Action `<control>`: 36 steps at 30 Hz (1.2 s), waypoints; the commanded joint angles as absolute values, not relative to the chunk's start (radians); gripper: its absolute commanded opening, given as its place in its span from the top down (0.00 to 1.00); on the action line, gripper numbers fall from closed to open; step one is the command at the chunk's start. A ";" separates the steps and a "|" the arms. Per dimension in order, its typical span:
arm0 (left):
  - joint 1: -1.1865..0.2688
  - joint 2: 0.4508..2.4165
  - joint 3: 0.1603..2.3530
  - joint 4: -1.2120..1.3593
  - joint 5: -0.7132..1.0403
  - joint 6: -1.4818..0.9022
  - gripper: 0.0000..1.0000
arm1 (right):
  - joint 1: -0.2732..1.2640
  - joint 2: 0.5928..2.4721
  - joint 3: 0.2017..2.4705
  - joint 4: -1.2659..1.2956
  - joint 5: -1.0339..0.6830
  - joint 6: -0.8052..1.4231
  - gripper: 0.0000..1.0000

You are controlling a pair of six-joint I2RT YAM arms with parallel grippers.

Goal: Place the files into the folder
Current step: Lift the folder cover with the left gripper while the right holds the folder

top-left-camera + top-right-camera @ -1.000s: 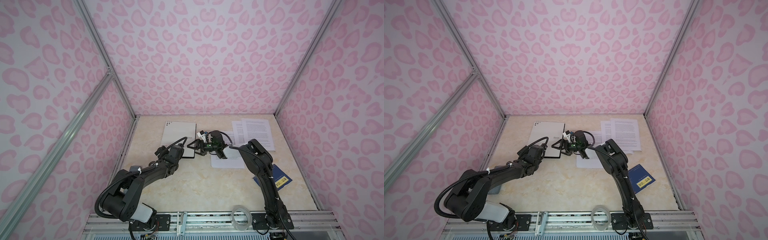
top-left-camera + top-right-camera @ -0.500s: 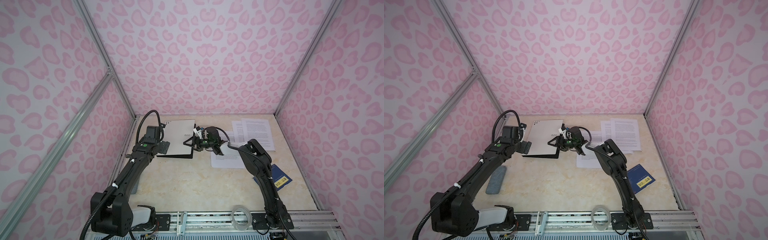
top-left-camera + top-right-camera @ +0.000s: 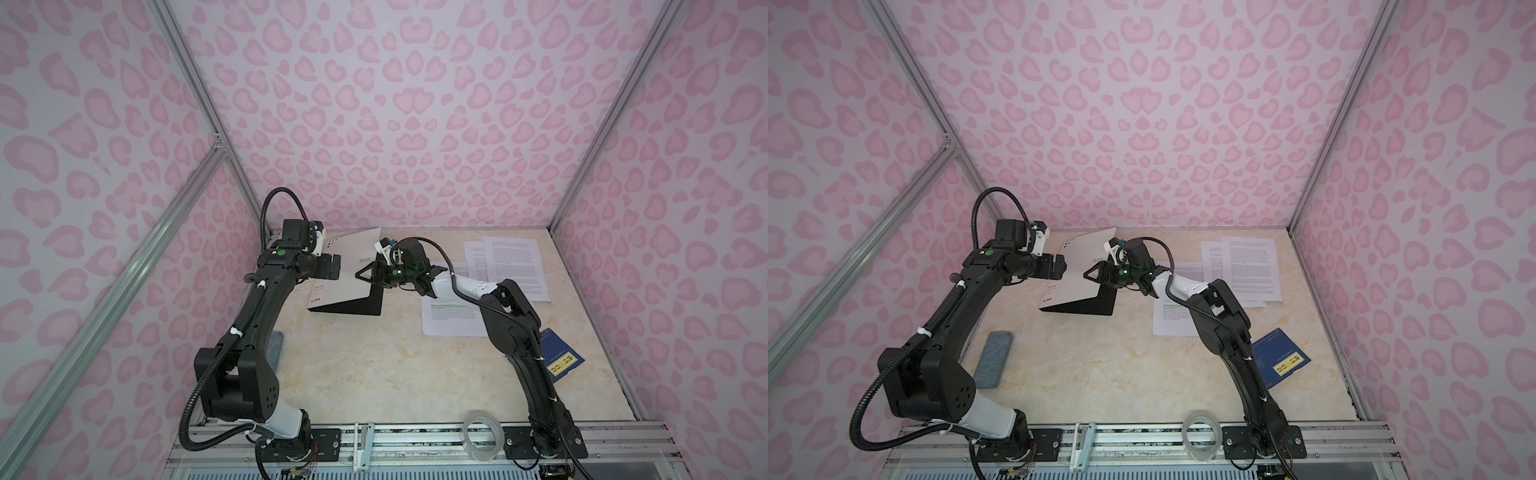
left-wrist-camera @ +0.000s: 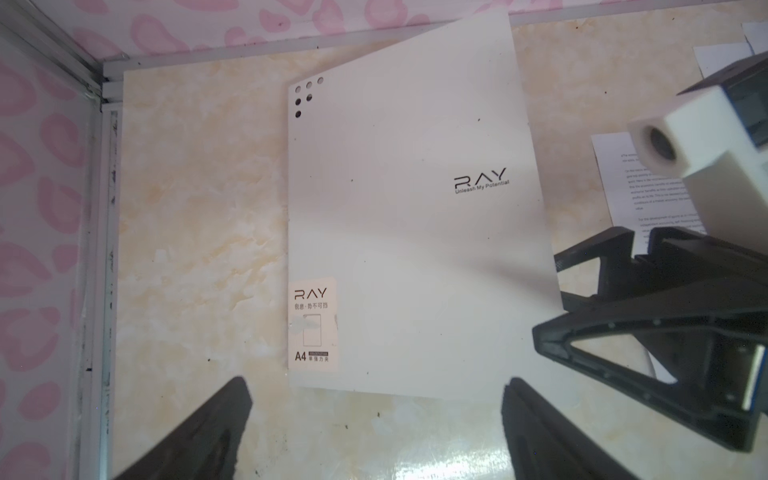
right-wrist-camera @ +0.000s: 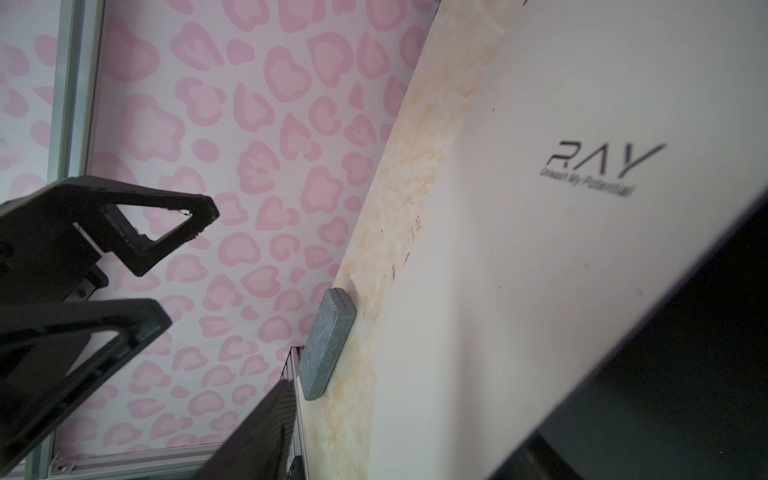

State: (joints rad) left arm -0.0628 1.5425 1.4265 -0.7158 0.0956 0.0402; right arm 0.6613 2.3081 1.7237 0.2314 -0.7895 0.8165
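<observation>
Lying on the beige marble-look tabletop (image 3: 374, 365), close to the back wall (image 3: 395, 124), the folder (image 3: 345, 282) is staying half open: its white cover is tilting up and the black inside is showing. The right gripper (image 3: 360, 275) is hanging at the cover's free edge, fingers partly apart, that edge between them. The left gripper (image 4: 376, 382) is hovering above the folder on its left-arm side, jaws wide. The files (image 3: 511, 266) are lying flat on the folder's right-arm side. Pink heart-patterned walls and aluminium posts (image 3: 195, 83) are enclosing everything.
</observation>
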 commanded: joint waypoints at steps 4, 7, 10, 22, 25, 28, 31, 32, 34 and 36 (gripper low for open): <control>-0.047 1.522 1.419 -0.741 0.155 0.012 0.03 | 0.663 2.357 1.741 0.260 -0.800 0.850 0.60; -0.043 1.513 1.420 -0.747 0.157 0.014 0.03 | 0.660 2.369 1.738 0.288 -0.814 0.875 0.75; -0.041 1.513 1.439 -0.768 0.161 0.020 0.03 | 0.660 2.360 1.727 0.283 -0.827 0.874 0.85; -0.041 1.554 1.578 -0.887 0.232 0.037 0.03 | 0.648 2.177 1.576 0.051 -0.837 0.700 1.00; -0.041 1.589 1.614 -0.909 0.277 0.032 0.03 | 0.643 2.129 1.544 -0.020 -0.824 0.661 1.00; -0.041 1.637 1.660 -0.946 0.342 0.026 0.03 | 0.644 2.084 1.507 -0.062 -0.829 0.638 1.00; -0.041 1.675 1.697 -0.976 0.408 0.026 0.03 | 0.643 2.035 1.446 -0.089 -0.837 0.628 1.00; -0.041 1.687 1.708 -0.990 0.437 0.033 0.03 | 0.643 2.018 1.427 -0.093 -0.842 0.626 0.99; -0.041 1.709 1.729 -1.013 0.472 0.043 0.03 | 0.643 1.988 1.394 -0.099 -0.856 0.622 0.96; -0.041 1.723 1.736 -1.017 0.483 0.043 0.03 | 0.644 1.962 1.368 -0.098 -0.867 0.622 0.92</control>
